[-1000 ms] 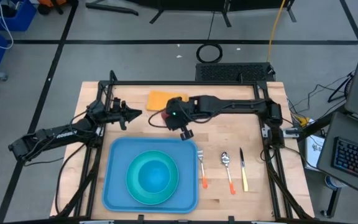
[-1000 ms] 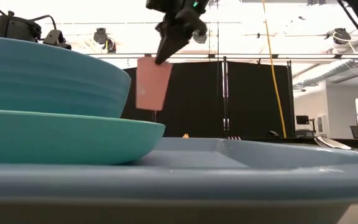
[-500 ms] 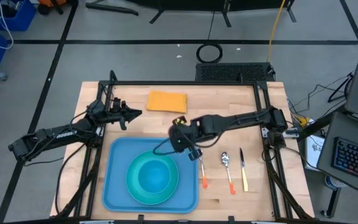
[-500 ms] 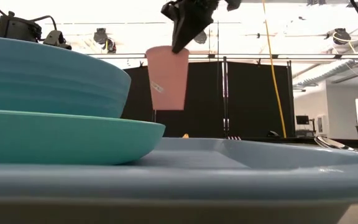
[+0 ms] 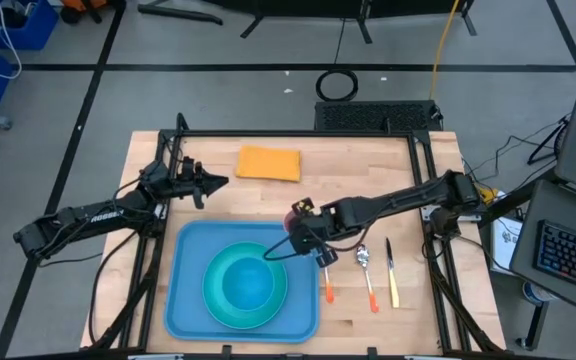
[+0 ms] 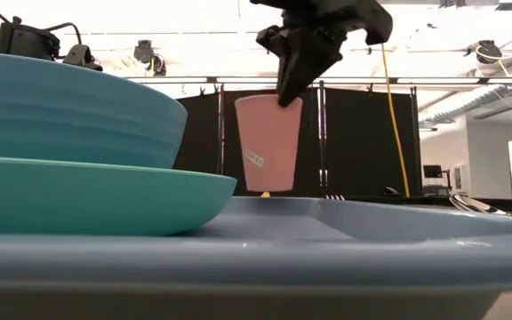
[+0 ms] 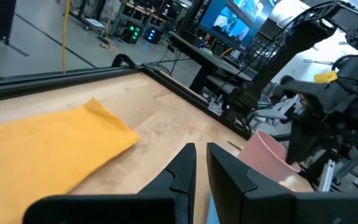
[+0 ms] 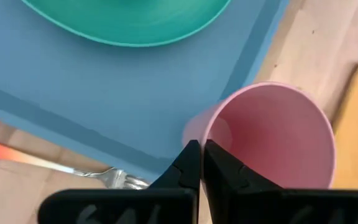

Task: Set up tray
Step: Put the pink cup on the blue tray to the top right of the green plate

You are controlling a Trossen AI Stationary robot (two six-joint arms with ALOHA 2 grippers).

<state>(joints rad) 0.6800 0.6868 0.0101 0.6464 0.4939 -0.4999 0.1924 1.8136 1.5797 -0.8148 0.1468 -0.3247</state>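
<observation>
The light-blue tray lies at the table's near middle. On it sits a teal plate with a blue bowl on top. My right gripper is shut on a pink cup, which hangs mouth up over the tray's far right corner. My left gripper waits level at the far left, slightly open and empty, its fingers pointing toward the cup. My right gripper pinches the cup's rim, one finger inside the cup and one outside. The fingers slant down from above, from the table's right side. The cup hangs below them, nearly upright, clear of the tray.
An orange cloth lies flat at the table's far middle. Right of the tray lie a fork, a spoon and a knife, side by side. The plate and bowl fill the tray's middle.
My right gripper has carried the cup from beside the orange cloth toward the table's near edge and a little to the right, sinking as it went. The cup stays mouth up and now hangs lower, over the tray's far right corner.
</observation>
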